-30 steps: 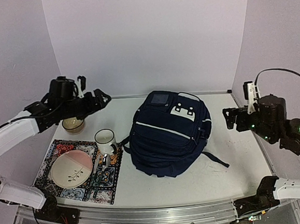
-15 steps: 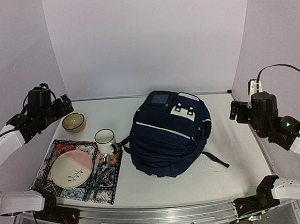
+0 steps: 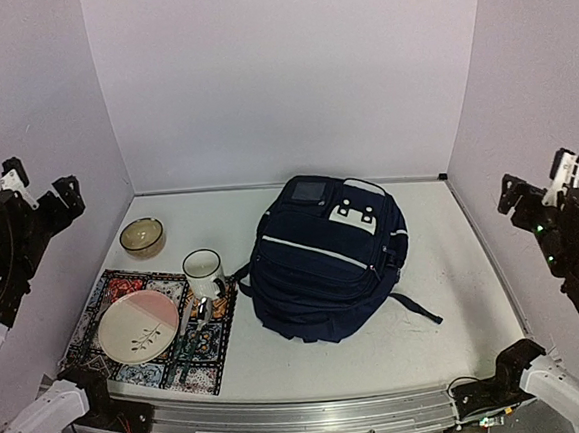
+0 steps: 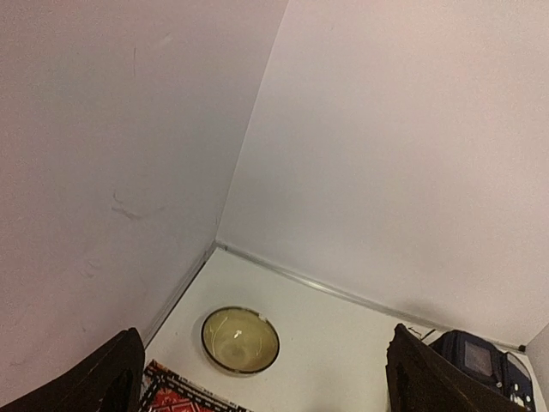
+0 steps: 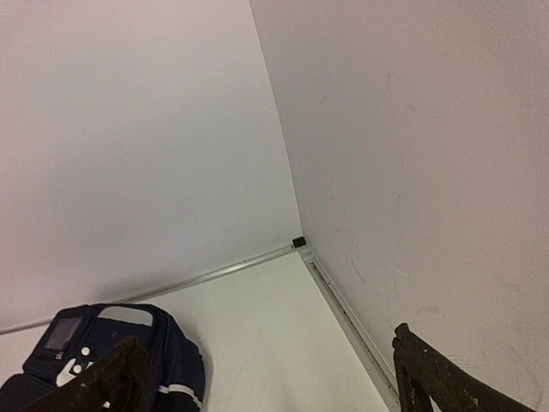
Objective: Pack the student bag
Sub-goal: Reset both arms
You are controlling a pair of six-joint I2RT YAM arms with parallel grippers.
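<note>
From above, the student bag (image 3: 325, 259) lies shut-looking and bulging between the arms. Your left gripper (image 3: 38, 186) hangs high, well to the bag's left, and your right gripper (image 3: 535, 179) high, well to its right, both spread wide and empty; I judge you are between steps, and any next move calls for a long reach down to the bag. Your left wrist view looks out between wide-apart jaws at a bowl (image 4: 240, 340) left of the bag, and your right wrist view catches only the bag's far end beneath its own wide-apart jaws.

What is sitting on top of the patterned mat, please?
A plate, a mug and a small shiny utensil sit on the mat; the pattern beneath them is covered.
</note>
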